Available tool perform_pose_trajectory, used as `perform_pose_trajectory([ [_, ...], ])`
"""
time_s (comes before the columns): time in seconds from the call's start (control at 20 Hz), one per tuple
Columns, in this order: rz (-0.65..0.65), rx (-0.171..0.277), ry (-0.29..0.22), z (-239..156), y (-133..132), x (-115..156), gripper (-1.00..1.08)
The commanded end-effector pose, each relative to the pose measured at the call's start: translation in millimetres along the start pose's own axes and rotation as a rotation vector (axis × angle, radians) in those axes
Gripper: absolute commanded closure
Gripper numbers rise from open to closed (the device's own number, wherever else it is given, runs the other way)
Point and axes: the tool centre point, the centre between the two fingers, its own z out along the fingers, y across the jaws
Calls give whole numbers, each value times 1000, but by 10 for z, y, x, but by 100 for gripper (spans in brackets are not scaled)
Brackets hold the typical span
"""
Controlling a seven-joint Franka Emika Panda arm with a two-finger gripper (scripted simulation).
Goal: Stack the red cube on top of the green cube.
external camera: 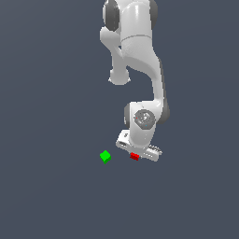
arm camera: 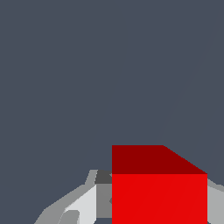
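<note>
I see a plain dark blue-grey desk filling the exterior view, with no markings on it. The green cube sits on it just left of and below the frame's centre, one corner turned toward the camera.

The arm's base runs off the exterior view at 12 o'clock. The red cube hides part of the pincer; both are cropped at 6 o'clock.
</note>
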Motion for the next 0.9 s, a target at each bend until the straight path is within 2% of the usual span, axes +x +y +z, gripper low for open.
perform_pose_trajectory([
  [0.0,0,1,1,-42,-1,2,108],
  [0.85,0,1,1,-947,4,-6,108],
])
